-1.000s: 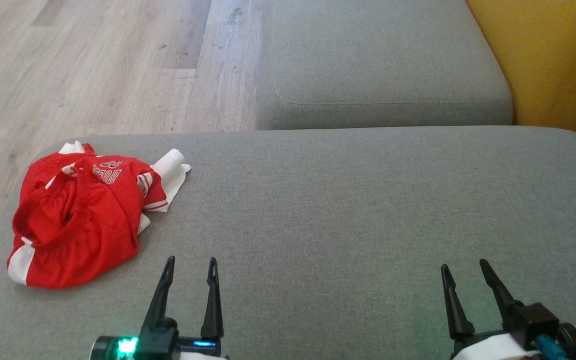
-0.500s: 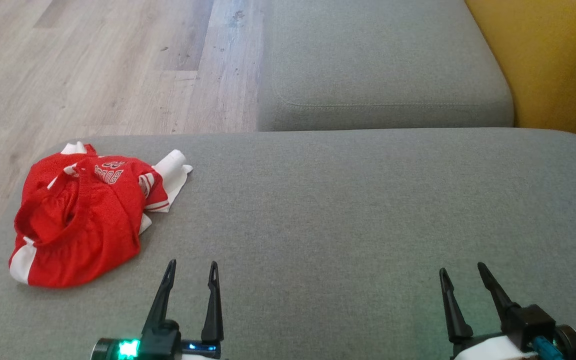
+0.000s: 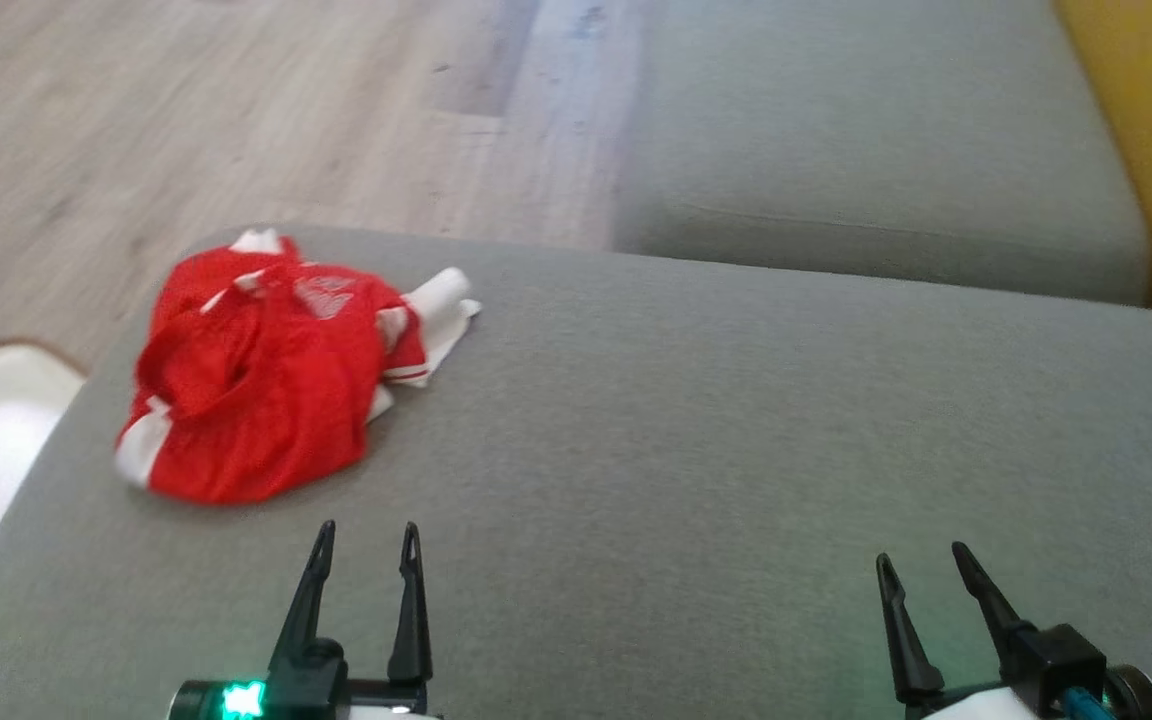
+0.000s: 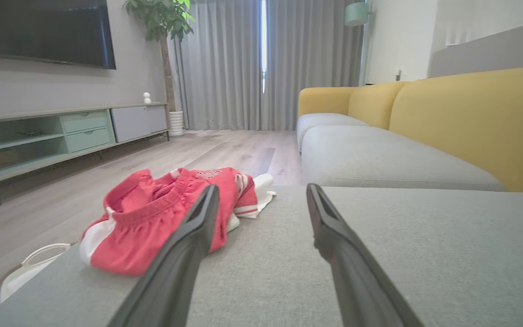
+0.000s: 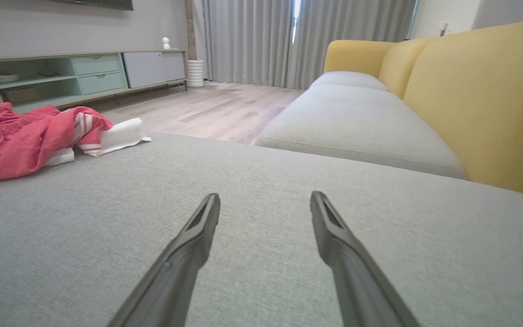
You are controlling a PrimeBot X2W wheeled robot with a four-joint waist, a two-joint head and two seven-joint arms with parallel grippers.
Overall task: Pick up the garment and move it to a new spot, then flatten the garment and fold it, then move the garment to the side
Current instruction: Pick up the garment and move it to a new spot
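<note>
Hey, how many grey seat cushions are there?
3: the near cushion under the garment, the middle cushion beyond it, the far cushion by the curtains. More may be hidden.

From the head we look steeply down on the grey cushion [image 3: 696, 420], with the red garment [image 3: 266, 390] at our upper left. Our left wrist camera sits low over the cushion, near the garment, facing level toward the curtains [image 4: 225, 63]. Our right wrist camera, equally low, sits well to the garment's right. All three views share the garment.
</note>
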